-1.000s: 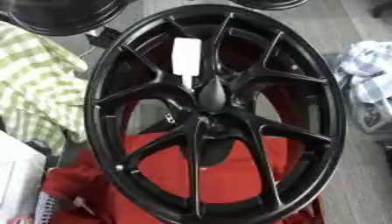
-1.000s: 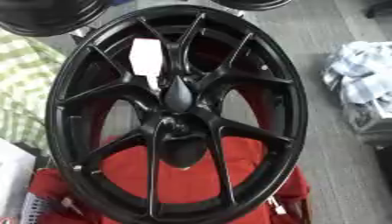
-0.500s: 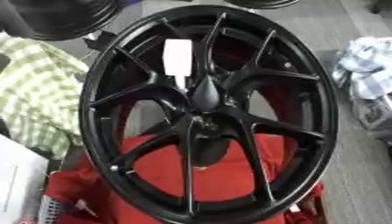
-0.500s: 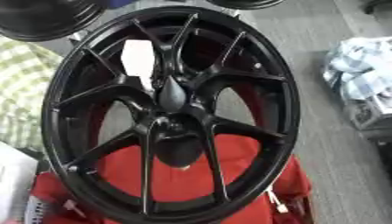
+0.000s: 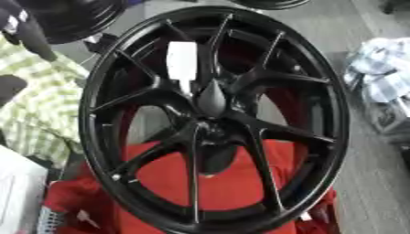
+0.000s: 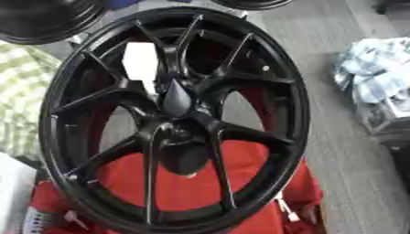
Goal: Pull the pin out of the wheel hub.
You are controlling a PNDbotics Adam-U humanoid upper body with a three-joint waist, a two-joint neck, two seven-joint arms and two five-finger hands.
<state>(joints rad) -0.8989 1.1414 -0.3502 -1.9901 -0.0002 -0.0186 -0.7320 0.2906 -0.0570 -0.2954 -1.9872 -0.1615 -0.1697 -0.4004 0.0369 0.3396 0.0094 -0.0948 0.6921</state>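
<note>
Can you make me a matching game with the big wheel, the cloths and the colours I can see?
Things:
1. wheel
2. tag on the spokes
3. cloth under the wheel
4. checked cloth

Colours and places:
A. red, at the bottom
B. green and white, left side
C. black, in the middle
D. white, near the top

Pairs: 1-C, 2-D, 3-A, 4-B

— What did your arms and hands look like here? Colours, joints, cables?

— Couldn't tell you much. Only a dark part of you with white marks showed, in the top left corner. One black pointed shape [image 5: 212,97] sat at the middle of the wheel [image 5: 92,137], black on black. I couldn't tell whether it was yours or the wheel's own.
</note>
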